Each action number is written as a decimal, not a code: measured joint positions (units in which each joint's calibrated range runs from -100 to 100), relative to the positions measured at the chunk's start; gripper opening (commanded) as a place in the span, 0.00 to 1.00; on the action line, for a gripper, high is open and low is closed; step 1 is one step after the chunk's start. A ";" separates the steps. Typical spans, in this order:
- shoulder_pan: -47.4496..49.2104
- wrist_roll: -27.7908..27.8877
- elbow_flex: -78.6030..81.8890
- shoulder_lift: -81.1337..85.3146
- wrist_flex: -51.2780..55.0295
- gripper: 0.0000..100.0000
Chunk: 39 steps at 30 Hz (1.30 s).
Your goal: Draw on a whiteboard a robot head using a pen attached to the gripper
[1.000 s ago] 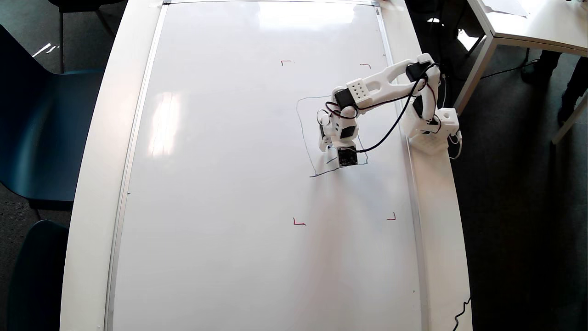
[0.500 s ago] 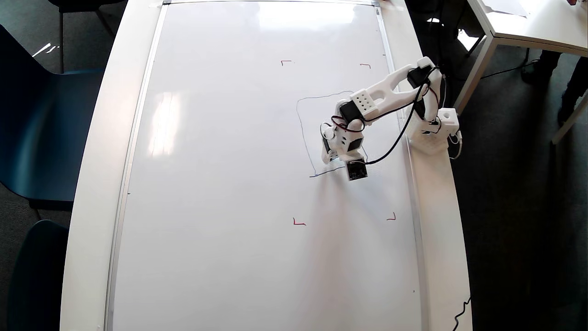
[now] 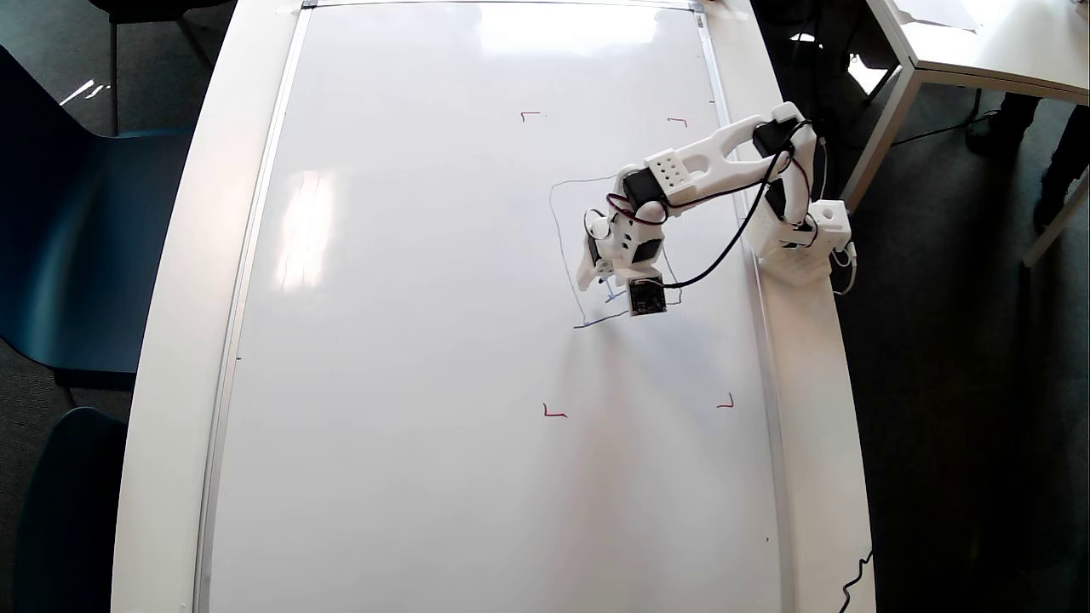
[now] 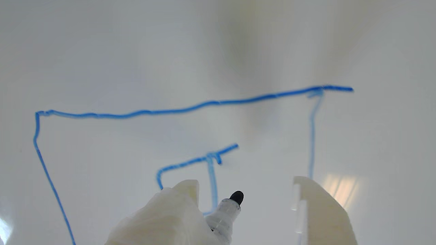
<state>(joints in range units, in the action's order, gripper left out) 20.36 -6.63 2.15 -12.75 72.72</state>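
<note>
The large glossy white rectangular whiteboard [image 3: 426, 340] with a thin silver frame lies flat on a white table [image 3: 179, 340] and covers most of it. As the landmark, take the thin blue hand-drawn outline of the robot head [image 3: 562, 255], a tilted rectangle that sits on the board's right half in the overhead view, inside the area marked by four small red corner marks [image 3: 553, 413].

The small white arm with black servos reaches from its white perforated base [image 3: 800, 255], which stands on the table rim to the right of the outline, and ends over the outline's lower part. The white 3D-printed plastic gripper [image 4: 245, 190] hangs just above the board within the rectangle. Its two fingers [image 4: 316, 211] stand apart with a clear gap between them. The short marker pen [image 4: 226, 212] with a dark tip is fixed alongside the left finger in the wrist view, not pinched between the two.

Inside the outline there is one small blue square [image 4: 201, 163]: a top stroke, a short left side and a right side running down to the pen. The dark tip lies just right of that right stroke, near its lower end; whether it touches the board cannot be told. The rest of the rectangle's interior is bare white board.
</note>
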 measured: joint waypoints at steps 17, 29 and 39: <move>-14.25 1.37 -0.09 1.61 6.42 0.22; -22.62 3.22 1.37 1.61 4.73 0.22; -22.70 3.22 1.37 0.25 4.14 0.21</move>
<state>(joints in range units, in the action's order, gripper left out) -2.34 -3.41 3.52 -12.49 76.86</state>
